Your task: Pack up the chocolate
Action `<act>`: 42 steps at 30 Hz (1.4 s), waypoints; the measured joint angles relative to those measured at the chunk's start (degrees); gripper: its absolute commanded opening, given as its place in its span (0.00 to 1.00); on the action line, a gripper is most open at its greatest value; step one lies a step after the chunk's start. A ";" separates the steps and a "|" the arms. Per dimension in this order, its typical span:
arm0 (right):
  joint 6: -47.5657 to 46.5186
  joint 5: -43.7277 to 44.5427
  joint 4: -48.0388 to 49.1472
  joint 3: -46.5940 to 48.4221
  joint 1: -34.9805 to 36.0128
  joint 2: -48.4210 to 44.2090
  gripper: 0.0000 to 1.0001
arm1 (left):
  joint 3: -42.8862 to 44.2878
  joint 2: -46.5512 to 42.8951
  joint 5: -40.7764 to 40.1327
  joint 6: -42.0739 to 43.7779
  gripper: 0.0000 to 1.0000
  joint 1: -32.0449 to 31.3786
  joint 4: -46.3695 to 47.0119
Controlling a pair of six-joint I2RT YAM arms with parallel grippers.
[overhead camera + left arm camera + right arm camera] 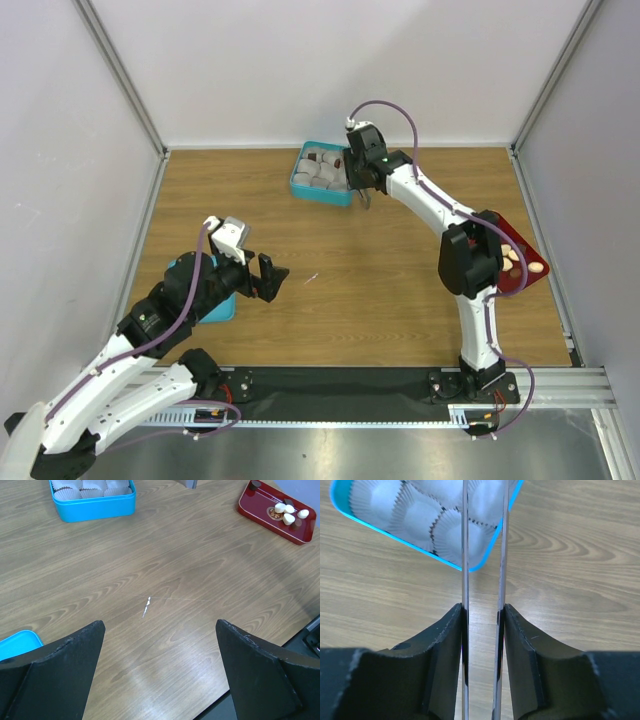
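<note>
The chocolate (287, 515) lies as pale and dark pieces on a red tray (260, 505) at the table's right edge; in the top view the chocolate (512, 256) shows on that red tray (522, 283). Dark pieces (313, 158) sit among paper cups in the teal box (318, 194) at the back. My right gripper (483, 611) is shut on long metal tweezers (465, 555), whose two blades stand apart over the box's corner (479, 565); their tips are out of frame. My left gripper (160, 625) hangs open over bare wood, nothing between its fingers.
A teal lid (216, 306) lies under my left arm at the table's left side, and the lid's corner (17, 641) shows in the left wrist view. A small white scrap (146, 606) lies mid-table. White walls close in the table on three sides.
</note>
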 measured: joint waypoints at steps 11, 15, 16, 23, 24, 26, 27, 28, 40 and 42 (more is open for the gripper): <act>-0.15 0.72 -1.38 -0.31 0.74 1.27 0.43 | 0.00 0.11 0.00 0.00 1.00 0.00 0.02; -0.52 1.31 -1.40 -0.85 0.87 1.27 0.43 | 0.00 0.26 0.00 0.00 1.00 0.00 0.00; -0.55 1.46 -1.38 -1.09 0.90 1.27 0.43 | 0.00 0.26 0.00 0.00 1.00 0.00 0.00; -1.22 1.81 -1.22 -1.55 0.87 1.16 0.42 | 0.00 0.28 0.00 0.00 1.00 0.00 0.00; -1.42 1.97 -1.22 -1.53 0.90 1.05 0.41 | 0.00 0.28 0.00 0.00 1.00 0.00 0.00; -1.75 2.03 -1.22 -1.55 0.90 0.57 0.41 | 0.00 0.28 -0.02 0.00 1.00 0.00 0.00; -1.92 2.05 -1.22 -1.55 0.90 0.22 0.41 | 0.00 0.28 -0.02 0.00 1.00 0.00 0.00; -2.10 2.05 -1.25 -1.64 0.90 -0.50 0.41 | 0.00 0.28 -0.02 0.00 1.00 0.00 0.00; 4.35 3.10 -10.21 -17.68 -6.36 -29.97 0.43 | 0.00 0.26 0.37 0.00 1.00 0.00 0.00; 5.73 2.78 -12.66 -22.69 -11.08 -35.17 0.43 | 0.00 0.26 0.79 0.00 1.00 0.00 0.02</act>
